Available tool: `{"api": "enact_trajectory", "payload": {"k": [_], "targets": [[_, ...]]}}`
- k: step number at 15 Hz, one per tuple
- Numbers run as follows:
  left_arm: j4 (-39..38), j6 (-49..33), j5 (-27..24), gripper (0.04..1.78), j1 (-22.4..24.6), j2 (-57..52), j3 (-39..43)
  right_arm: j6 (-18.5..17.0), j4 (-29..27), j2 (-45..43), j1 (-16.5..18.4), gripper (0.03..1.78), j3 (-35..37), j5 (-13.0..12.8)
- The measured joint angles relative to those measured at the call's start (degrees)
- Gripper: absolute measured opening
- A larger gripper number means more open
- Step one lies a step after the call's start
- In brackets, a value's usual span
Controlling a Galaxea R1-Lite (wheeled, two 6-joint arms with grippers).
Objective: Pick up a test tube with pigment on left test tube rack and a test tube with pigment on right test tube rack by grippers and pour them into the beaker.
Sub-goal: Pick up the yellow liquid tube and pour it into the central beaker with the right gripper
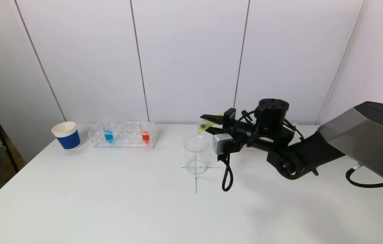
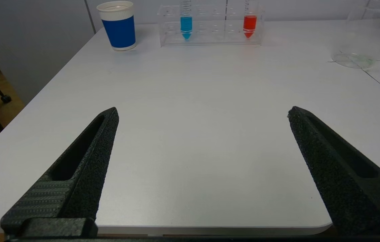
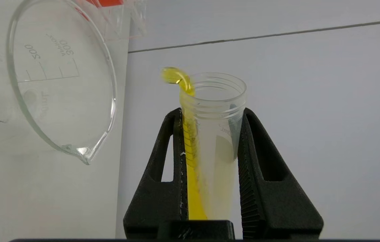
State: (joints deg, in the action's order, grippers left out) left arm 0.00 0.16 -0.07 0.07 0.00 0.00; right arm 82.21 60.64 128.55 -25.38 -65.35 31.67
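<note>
The table (image 1: 110,203) fills the lower half of the head view, bare and white, with a cross marked at centre, likely to fix where the beaker goes. The right arm reaches in from the right edge, wrist rolled so its load lies near level; I judge this the pouring step for the right-hand tube.

The rack (image 1: 122,135), left of centre against the wall, holds a blue tube (image 1: 108,135) and a red tube (image 1: 145,135) upright in separate slots, both untouched. A blue cup (image 1: 66,136) stands just left of it, apart from the work.

The beaker (image 1: 196,155) sits on the cross at mid-frame, clear glass, only a faint film at its bottom.

The right gripper (image 3: 210,134) is clenched on the yellow tube (image 3: 215,134), just above and behind the beaker's rim. The tube is clear plastic with a threaded open mouth; yellow liquid runs along its low side and a bead curls over the lip — not yet seen landing in the beaker.

The left gripper (image 2: 203,141) hangs near the table's front edge, jaws spread wide, grasping nothing.
</note>
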Motion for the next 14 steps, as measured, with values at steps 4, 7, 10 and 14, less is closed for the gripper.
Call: {"api": "enact_trajectory", "payload": {"k": [4, 7, 10, 14], "targets": [[0.0, 0.0, 0.0, 1.76, 0.0, 0.0, 0.0, 2.9, -0.4, -0.1, 0.0, 0.48, 0.5, 0.0], [0.0, 0.0, 0.0, 1.76, 0.0, 0.0, 0.0, 3.8, -0.7, 0.0, -0.1, 0.48, 0.7, 0.0], [0.0, 0.0, 0.0, 1.76, 0.0, 0.0, 0.0, 4.5, -1.0, 0.0, -0.1, 0.48, 0.7, 0.0], [0.0, 0.0, 0.0, 1.76, 0.0, 0.0, 0.0, 6.1, -1.9, 0.0, -0.1, 0.48, 0.6, 0.0]]}}
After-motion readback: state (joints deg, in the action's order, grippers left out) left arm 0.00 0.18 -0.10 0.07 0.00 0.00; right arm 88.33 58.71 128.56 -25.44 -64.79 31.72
